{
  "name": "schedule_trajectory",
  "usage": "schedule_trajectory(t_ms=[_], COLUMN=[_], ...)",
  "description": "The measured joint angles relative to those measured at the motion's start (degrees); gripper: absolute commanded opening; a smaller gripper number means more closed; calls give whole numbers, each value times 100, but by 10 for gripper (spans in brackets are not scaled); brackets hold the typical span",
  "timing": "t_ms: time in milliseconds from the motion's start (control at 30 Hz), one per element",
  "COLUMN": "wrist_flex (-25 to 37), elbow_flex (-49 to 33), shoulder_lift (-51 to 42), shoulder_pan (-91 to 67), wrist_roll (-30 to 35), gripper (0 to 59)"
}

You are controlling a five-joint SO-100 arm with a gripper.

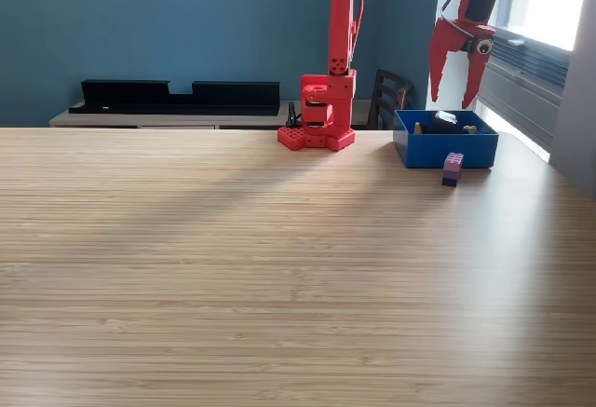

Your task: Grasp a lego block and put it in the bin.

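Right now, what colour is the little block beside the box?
Purple, pinkish on top; only the exterior view shows it.

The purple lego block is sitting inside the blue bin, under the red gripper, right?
Not quite. The exterior view shows the purple lego block on the table, just in front of the blue bin, not inside. The red gripper does hang above the bin.

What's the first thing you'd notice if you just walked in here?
The tall red arm standing at the table's far edge, its open gripper hanging above the blue bin on the exterior view's right. Next, a small purple block on the table just in front of the bin.
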Motion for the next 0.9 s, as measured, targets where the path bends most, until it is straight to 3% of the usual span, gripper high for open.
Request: schedule_trajectory(t_ms=[267, 467, 900], wrist_flex=[0, 0, 0], elbow_flex=[0, -97, -677], shoulder_lift=[0, 0, 0], shoulder_pan=[26, 554, 3771], wrist_roll=[-53, 193, 1134], gripper=[204, 1, 1])
